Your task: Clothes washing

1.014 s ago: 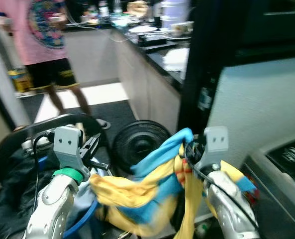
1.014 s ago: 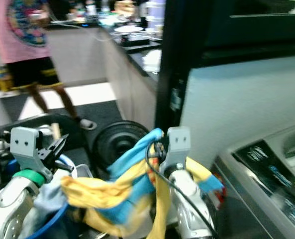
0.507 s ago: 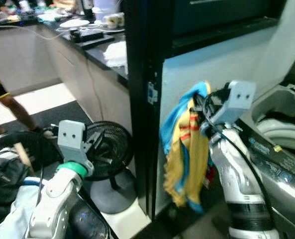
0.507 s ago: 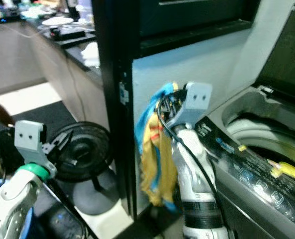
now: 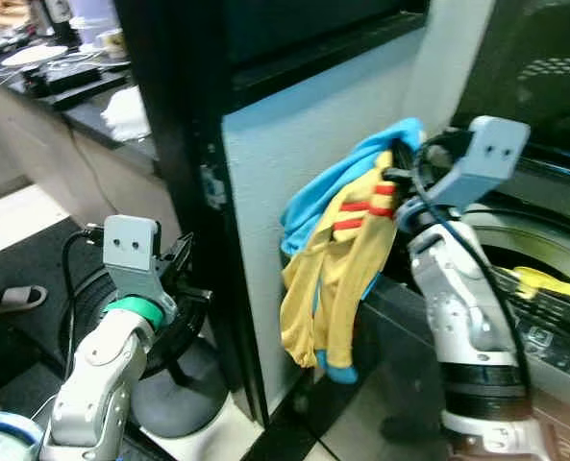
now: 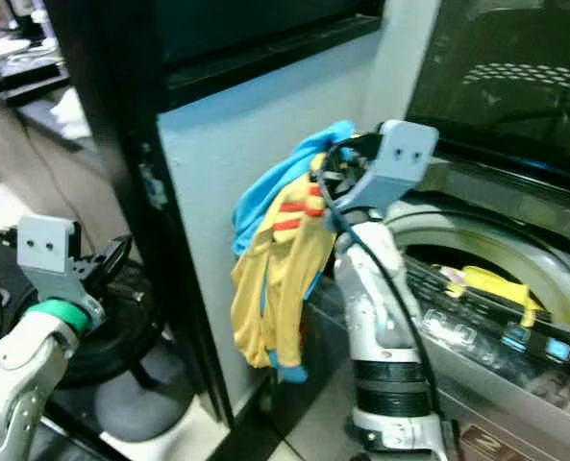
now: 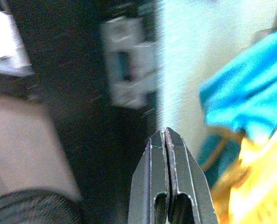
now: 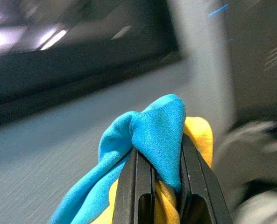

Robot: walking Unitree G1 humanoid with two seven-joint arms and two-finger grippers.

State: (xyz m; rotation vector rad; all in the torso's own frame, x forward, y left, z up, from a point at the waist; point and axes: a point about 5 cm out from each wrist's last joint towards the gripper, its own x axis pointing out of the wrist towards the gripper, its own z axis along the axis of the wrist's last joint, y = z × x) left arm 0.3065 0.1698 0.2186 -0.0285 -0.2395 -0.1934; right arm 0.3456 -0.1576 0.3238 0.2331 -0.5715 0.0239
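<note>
Right gripper [image 8: 158, 163] is clamped on a yellow and blue garment [image 5: 337, 259], pinching a bunched fold of the blue part between its two black fingers [image 8: 137, 186], yellow cloth showing behind. The garment hangs down long from the raised right arm, just beside the pale wall panel [image 5: 294, 144], its lower end loose above the floor. The washing machine [image 6: 515, 365] sits on the robot's right with its lid [image 6: 515, 67] up and drum open; something yellow [image 6: 491, 285] already lies in the drum near the rim. Left gripper [image 7: 167, 140] is pressed together on nothing, held low on the left near a black floor fan [image 6: 111, 327], so it plays no part here. Step in hand looks like carrying the garment over to the drum and dropping it in. To do it well: lift the wrist high enough that the dangling tail clears the front lip and control panel [image 6: 486, 331] before swinging across, otherwise the cloth will likely drag or drape over the edge. Bring the pinch point over the middle of the opening, not the rim, then release. The grip is on one fold only, so a fast swing could shake it loose; slow sideways move seems safer. Views are motion-blurred, so exact clearance from the wall can't be judged.
</note>
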